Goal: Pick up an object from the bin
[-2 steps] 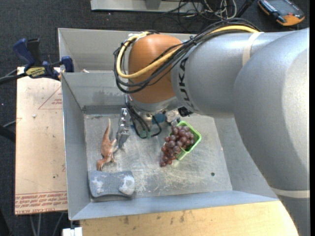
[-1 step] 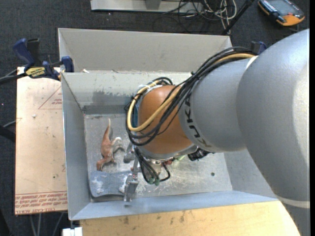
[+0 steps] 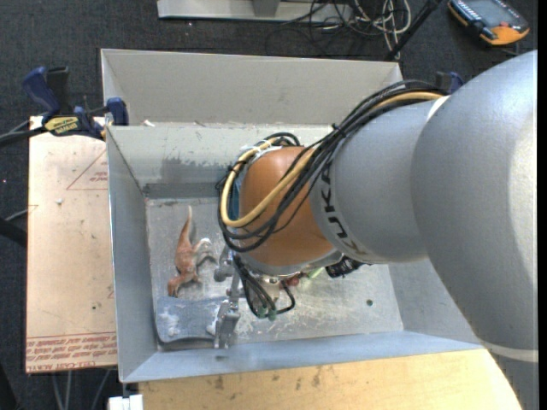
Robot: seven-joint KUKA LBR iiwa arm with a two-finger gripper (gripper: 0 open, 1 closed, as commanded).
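A small orange-brown toy dinosaur [image 3: 185, 259] lies on the bin floor in its left half, long body running roughly front to back, tail pointing toward the far wall and legs spread toward the right. Just in front of it, in the front-left corner of the floor, lies a grey flat piece [image 3: 181, 321], somewhat crumpled, its kind not clear. The claw [image 3: 226, 319] hangs low at the right end of that grey piece, close to the front wall; whether it touches the piece cannot be told. The dinosaur is just beside the claw, to its left and a little farther back, and apart from it. Whether the claw is released or clenched cannot be told from this angle, and nothing shows in its grip. Above the claw sits the rounded orange cover [image 3: 278, 199] of the wrist, with black and yellow cables [image 3: 232, 196] looped around it. The thick grey arm [image 3: 402, 178] comes in from the right and hides much of the floor's middle and right. The grey metal bin [image 3: 126, 229] has sloping walls, and its bare floor shows scuffs and specks
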